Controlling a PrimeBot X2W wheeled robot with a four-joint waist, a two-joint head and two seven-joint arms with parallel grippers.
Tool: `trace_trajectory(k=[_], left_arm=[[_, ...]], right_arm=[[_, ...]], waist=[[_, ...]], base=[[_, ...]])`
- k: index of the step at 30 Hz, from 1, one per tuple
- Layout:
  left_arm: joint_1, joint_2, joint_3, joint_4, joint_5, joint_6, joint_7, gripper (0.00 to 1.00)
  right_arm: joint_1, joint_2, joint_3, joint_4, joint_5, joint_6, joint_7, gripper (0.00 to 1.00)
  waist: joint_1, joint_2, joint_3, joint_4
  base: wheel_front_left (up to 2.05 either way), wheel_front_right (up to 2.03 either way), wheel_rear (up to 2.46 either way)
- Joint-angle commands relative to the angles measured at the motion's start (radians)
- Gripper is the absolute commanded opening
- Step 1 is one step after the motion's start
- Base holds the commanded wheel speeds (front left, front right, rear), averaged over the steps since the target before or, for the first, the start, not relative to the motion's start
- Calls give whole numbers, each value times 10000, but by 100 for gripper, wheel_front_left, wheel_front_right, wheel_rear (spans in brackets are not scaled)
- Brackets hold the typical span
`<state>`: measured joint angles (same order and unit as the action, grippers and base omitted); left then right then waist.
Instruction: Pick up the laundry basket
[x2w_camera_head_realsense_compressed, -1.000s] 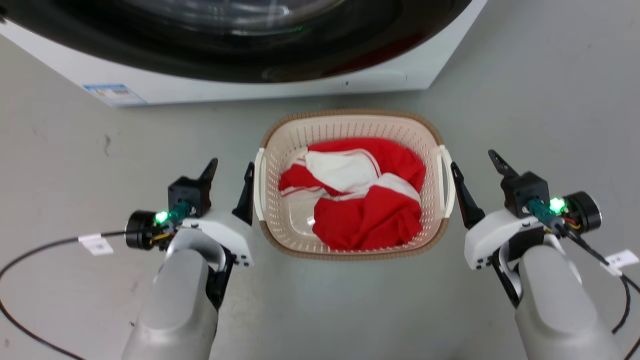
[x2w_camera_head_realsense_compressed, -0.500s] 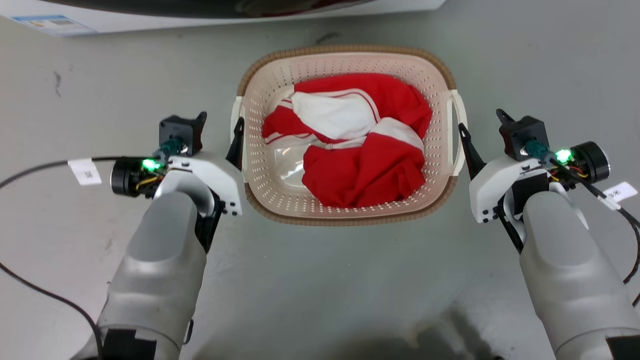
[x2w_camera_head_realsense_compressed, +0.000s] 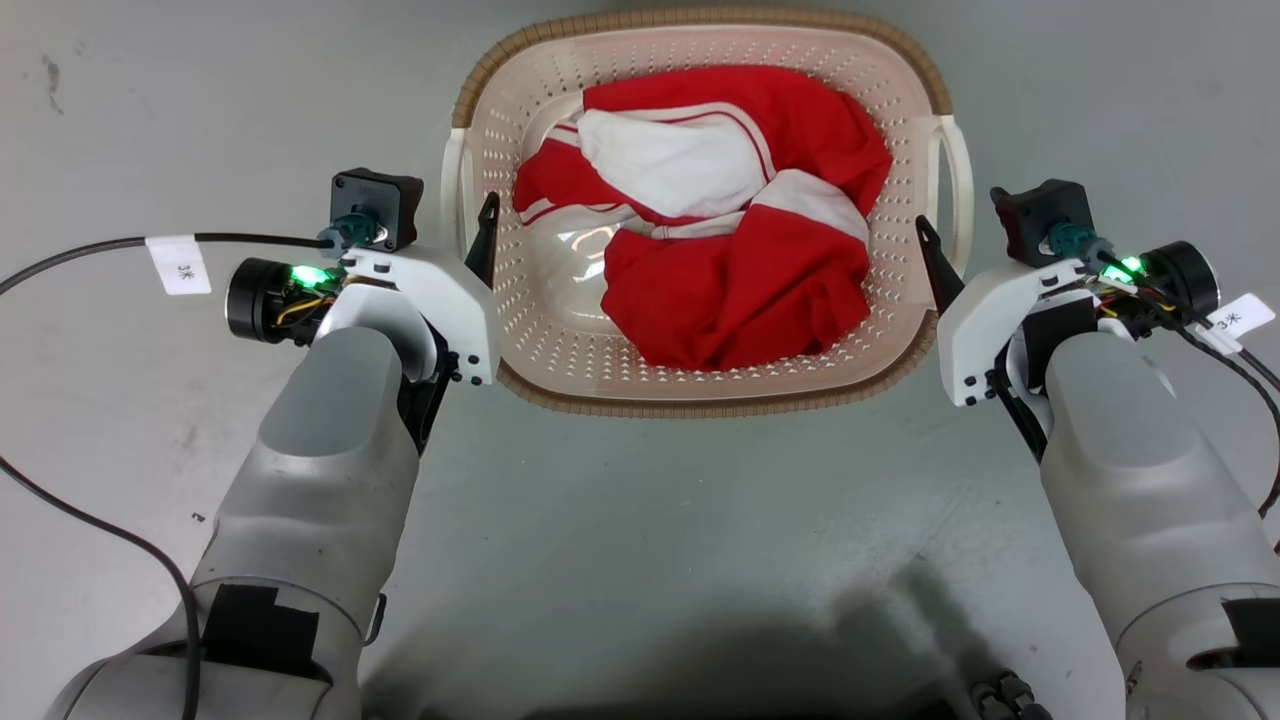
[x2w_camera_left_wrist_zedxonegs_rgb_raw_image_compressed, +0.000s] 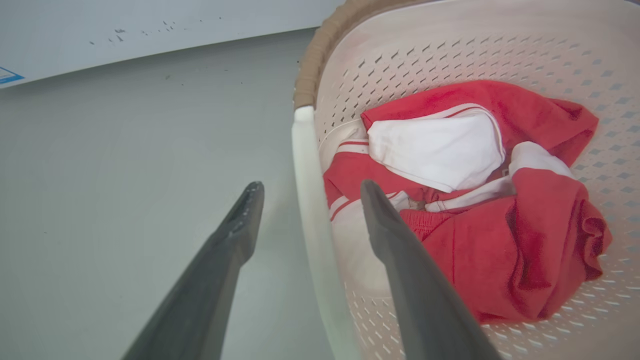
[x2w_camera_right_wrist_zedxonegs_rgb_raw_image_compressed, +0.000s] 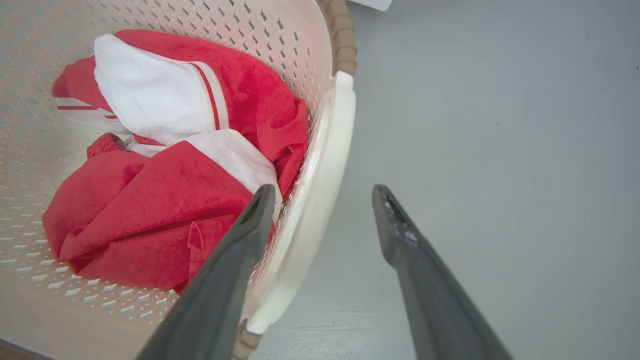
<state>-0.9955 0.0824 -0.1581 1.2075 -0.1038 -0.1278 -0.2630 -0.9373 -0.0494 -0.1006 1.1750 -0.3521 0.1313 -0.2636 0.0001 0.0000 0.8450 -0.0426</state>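
The laundry basket (x2w_camera_head_realsense_compressed: 700, 18), cream perforated plastic with a brown woven rim, sits on the grey floor holding a red and white garment (x2w_camera_head_realsense_compressed: 740, 280). My left gripper (x2w_camera_head_realsense_compressed: 447, 202) is open astride the basket's left white handle (x2w_camera_head_realsense_compressed: 452, 180). In the left wrist view the gripper (x2w_camera_left_wrist_zedxonegs_rgb_raw_image_compressed: 310, 189) has one finger outside the handle (x2w_camera_left_wrist_zedxonegs_rgb_raw_image_compressed: 306, 150) and one over the basket (x2w_camera_left_wrist_zedxonegs_rgb_raw_image_compressed: 400, 60). My right gripper (x2w_camera_head_realsense_compressed: 958, 215) is open astride the right handle (x2w_camera_head_realsense_compressed: 962, 170). The right wrist view shows that gripper (x2w_camera_right_wrist_zedxonegs_rgb_raw_image_compressed: 324, 192) with the handle (x2w_camera_right_wrist_zedxonegs_rgb_raw_image_compressed: 327, 150) between its fingers. No finger presses on a handle.
Black cables with white tags (x2w_camera_head_realsense_compressed: 178, 264) trail over the floor at both outer sides. The white base of the washer (x2w_camera_left_wrist_zedxonegs_rgb_raw_image_compressed: 150, 20) stands beyond the basket. Bare grey floor (x2w_camera_head_realsense_compressed: 660, 520) lies between my forearms.
The head camera has tilted down, so the washer left the view. Relative to the basket, both grippers moved inward; their inner fingers now sit inside the rim instead of outside the handles.
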Motion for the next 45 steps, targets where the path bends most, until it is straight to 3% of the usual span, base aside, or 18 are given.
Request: trace_trajectory(k=[1, 13, 14, 15, 16, 31, 45], left_arm=[[-155, -35, -59, 114, -50, -12, -28, 100], [-560, -180, -640, 623, -398, -22, 125, 100], [-578, -183, -709, 639, -445, -23, 138, 53], [-598, -185, -783, 650, -485, -23, 132, 0], [-602, -189, -844, 662, -536, -23, 158, 0], [-202, -258, -1723, 751, -1407, -59, 422, 0], [930, -302, -2715, 761, -2670, -68, 1128, 0]], right_arm=[[-245, -16, -35, 186, 0, -10, -13, 100], [-738, -16, -1, 883, 127, -10, 158, 100], [-753, -16, 37, 920, 177, -10, 159, 100], [-776, -16, 65, 947, 264, -10, 152, 18], [-807, -16, 142, 965, 262, -10, 143, 0], [-485, -27, 1102, 1101, 1101, -9, 440, 0], [503, -7, 2349, 1110, 1991, -9, 1145, 0]], waist=[[-1, 0, 153, 37], [-1, 0, 508, 92], [-1, 0, 524, 94], [-1, 0, 539, 97], [-1, 0, 551, 93], [-1, 0, -147, 127], [-1, 0, -2127, 317]], base=[[0, 0, 0], [0, 0, 0], [0, 0, 0], [0, 0, 0], [0, 0, 0], [0, 0, 0], [0, 0, 0]])
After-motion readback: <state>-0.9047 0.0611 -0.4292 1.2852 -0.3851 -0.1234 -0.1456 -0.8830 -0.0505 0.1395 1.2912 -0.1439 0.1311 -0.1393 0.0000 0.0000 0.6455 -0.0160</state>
